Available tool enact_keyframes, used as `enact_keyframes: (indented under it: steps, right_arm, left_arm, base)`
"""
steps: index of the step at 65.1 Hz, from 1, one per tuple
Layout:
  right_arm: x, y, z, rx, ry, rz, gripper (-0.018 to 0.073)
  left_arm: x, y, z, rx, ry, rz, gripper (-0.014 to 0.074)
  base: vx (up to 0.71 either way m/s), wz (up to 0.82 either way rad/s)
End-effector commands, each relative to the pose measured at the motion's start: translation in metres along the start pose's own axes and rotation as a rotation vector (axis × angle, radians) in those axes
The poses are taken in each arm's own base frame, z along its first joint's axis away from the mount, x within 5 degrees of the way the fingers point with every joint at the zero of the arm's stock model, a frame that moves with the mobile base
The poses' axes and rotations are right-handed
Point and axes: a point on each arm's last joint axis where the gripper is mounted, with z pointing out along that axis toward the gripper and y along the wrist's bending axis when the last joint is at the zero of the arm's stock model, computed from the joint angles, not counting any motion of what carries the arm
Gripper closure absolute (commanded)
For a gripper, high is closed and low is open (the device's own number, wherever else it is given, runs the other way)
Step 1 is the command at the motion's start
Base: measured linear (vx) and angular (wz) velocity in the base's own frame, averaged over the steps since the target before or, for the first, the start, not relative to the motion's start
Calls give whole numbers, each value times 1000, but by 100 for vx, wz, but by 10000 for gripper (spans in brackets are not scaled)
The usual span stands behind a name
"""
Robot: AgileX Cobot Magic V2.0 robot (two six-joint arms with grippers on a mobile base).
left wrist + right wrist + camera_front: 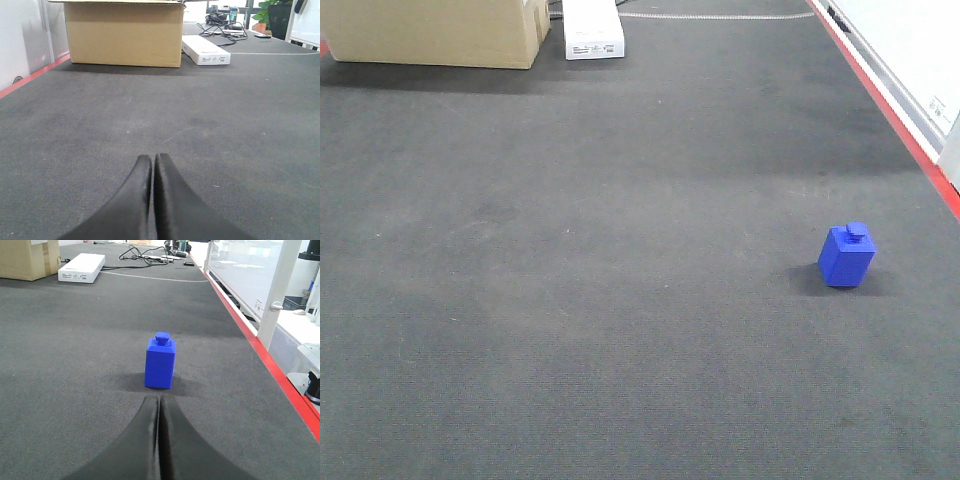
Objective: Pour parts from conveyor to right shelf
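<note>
A single part, a small bright-blue block with a knob on top (846, 256), stands upright on the dark grey conveyor belt (600, 250), near its right red-striped edge (895, 120). In the right wrist view the blue block (160, 361) stands just ahead of my right gripper (159, 399), whose black fingers are pressed together with nothing between them. My left gripper (152, 157) is shut too, held level well above bare belt (225, 125), with no part near it. The right shelf is out of view.
A cardboard box (440, 32) and a flat white box (592, 32) sit at the belt's far end, also seen as the cardboard box (125, 34) and the white box (206, 50). Cables (150, 254) lie beyond. A white post (277, 290) and glass panel line the right edge.
</note>
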Motion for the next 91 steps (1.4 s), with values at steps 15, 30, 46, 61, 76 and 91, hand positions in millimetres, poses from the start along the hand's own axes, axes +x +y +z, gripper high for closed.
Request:
enact_keyframes:
  steps: [15,30,46,61,76,91]
  right_arm:
    - [-4,-1,-1,12,-76,-3,568]
    - [-4,-1,-1,12,-76,-3,568]
    - [-4,-1,-1,12,-76,-3,568]
    - [-6,-1,-1,13,-94,-3,568]
    - [-25,-2,-4,20,-298,44,568]
    - [-69,-7,-26,48,-706,63,567]
  left_arm:
    - [-13,0,0,2,-84,-16,602]
    - [-13,0,0,2,-84,-16,602]
    - [-13,0,0,2,-84,-16,602]
    - [-13,0,0,2,-84,-16,602]
    - [-13,0,0,2,-84,-16,602]
    - [-13,0,0,2,-84,-16,602]
  base:
    - [0,0]
    - [0,0]
    - [0,0]
    - [0,0]
    - [0,0]
    - [0,0]
